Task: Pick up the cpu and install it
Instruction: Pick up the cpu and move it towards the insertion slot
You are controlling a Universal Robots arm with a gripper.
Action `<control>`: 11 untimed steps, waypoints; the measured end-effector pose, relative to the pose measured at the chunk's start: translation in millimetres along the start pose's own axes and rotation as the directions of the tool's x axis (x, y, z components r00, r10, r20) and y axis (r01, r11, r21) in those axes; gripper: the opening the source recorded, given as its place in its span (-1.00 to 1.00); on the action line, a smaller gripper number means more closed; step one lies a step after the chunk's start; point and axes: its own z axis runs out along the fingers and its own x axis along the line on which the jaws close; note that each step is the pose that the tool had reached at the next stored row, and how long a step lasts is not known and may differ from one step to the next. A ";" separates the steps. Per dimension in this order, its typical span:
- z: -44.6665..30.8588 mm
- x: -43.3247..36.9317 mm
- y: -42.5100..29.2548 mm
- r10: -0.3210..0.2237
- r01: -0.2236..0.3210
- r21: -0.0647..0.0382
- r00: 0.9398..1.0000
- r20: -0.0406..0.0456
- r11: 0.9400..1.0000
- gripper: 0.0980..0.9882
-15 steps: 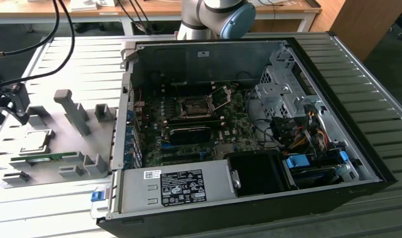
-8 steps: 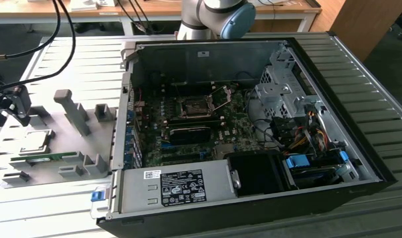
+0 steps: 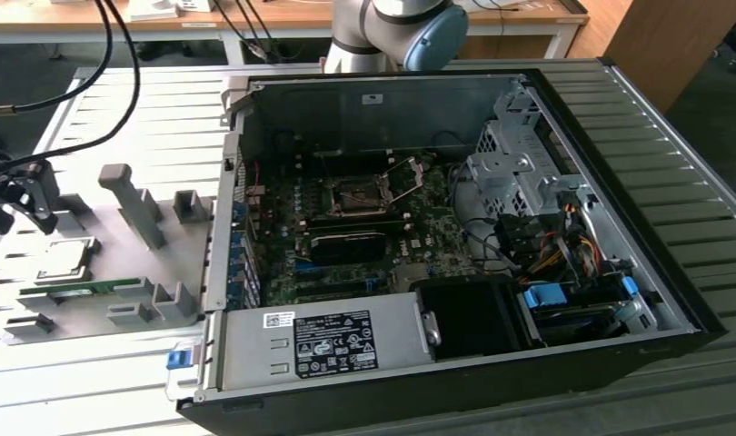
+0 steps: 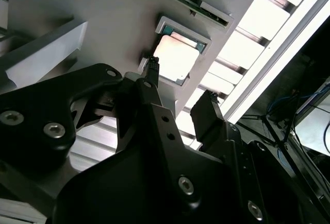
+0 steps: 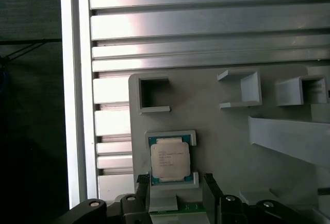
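- One cpu [image 5: 169, 162] lies flat in a framed nest on the grey fixture plate [image 5: 227, 131], which rests on the ribbed desk [image 5: 206, 23] beside the open computer case [image 3: 465, 245].
- Appearance: small square chip, bright silver lid, thin green rim.
- Handling (judged): light, rigid, smooth-topped and fragile underneath; best pinched by two opposite edges.
- End effector [image 5: 176, 187]: fingers spread wide, empty, close over the cpu.
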 end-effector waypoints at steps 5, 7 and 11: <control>2.6 -0.1 -0.4 0.000 0.000 0.000 1.000 0.000 1.000 0.14; 4.4 0.0 -0.5 0.000 0.000 0.000 1.000 0.000 1.000 0.14; 10.0 -0.1 -0.8 0.000 0.000 0.000 1.000 0.000 1.000 0.14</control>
